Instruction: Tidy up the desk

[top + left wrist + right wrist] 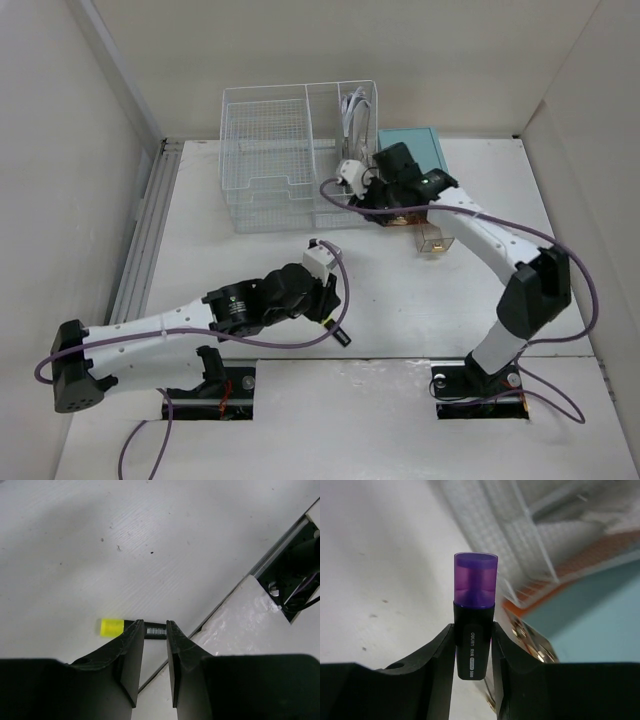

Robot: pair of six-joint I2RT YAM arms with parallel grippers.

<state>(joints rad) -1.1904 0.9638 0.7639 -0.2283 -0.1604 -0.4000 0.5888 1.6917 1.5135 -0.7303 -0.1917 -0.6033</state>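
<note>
The desk (400, 300) is a flat white tabletop. My left gripper (335, 322) hangs over its near middle. In the left wrist view the left gripper (155, 625) is open a narrow gap, with its fingertips well above a black highlighter with a yellow cap (112, 627) lying crosswise on the desk. The highlighter also shows in the top view (340, 336). My right gripper (380, 200) is at the back, beside the wire basket. It is shut (475, 640) on a black highlighter with a purple cap (475, 580), cap pointing away.
A white wire basket organizer (270, 150) stands at the back centre, with a teal box of drawers (425, 145) to its right. A small clear drawer holding brass bits (436, 240) sits on the desk by the right arm. The arm mount plate (240, 615) lies near the left gripper.
</note>
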